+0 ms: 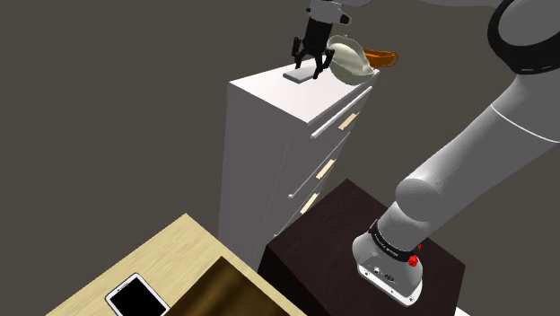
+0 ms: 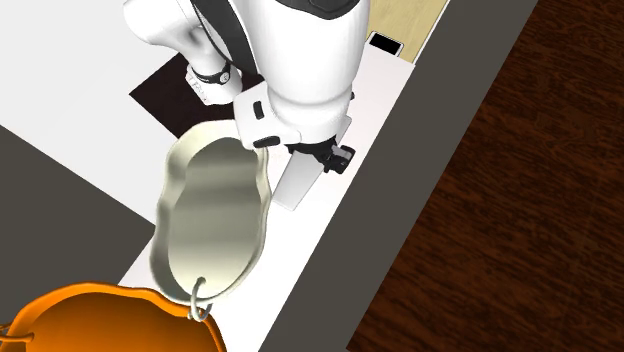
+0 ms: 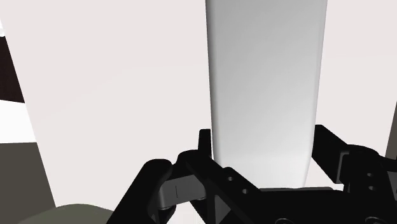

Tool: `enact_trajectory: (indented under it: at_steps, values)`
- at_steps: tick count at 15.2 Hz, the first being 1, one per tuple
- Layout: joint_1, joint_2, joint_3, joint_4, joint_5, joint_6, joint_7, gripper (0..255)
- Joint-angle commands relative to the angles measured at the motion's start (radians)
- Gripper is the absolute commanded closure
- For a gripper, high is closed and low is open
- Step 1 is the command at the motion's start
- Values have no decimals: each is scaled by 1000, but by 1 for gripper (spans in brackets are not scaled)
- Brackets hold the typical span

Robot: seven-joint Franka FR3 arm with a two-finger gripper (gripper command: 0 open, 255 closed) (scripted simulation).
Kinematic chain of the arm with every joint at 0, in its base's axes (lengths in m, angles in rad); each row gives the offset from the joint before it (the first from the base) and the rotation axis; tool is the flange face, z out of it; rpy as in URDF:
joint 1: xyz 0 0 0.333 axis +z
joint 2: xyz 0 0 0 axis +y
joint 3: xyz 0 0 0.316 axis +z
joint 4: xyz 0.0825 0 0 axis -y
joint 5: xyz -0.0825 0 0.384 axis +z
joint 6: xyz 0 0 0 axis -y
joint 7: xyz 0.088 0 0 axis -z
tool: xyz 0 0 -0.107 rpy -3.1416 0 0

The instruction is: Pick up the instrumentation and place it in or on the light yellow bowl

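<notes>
One flat pale grey slab point(image 1: 299, 77) lies on top of the white chest of drawers point(image 1: 269, 117). The hand point(image 1: 310, 68) hangs just over it, its two fingers spread wide, one along each long edge, gripping it. Two bowls sit to the shoulder view's right of the slab: one light yellow bowl point(image 1: 348, 59) just beside it, and one orange bowl point(image 1: 382, 57) farther right.
</notes>
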Motion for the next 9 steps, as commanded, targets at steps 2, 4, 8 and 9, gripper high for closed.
enact_trajectory:
  at_steps: [2, 4, 8, 9]
  values:
    - [-1, 1, -1, 1, 0, -2, 0, 255]
    - [0, 2, 0, 0, 0, 1, 1, 255]
    - [-1, 3, 0, 55, -1, -53, 1, 255]
    - [-1, 3, -1, 69, -1, -67, 1, 255]
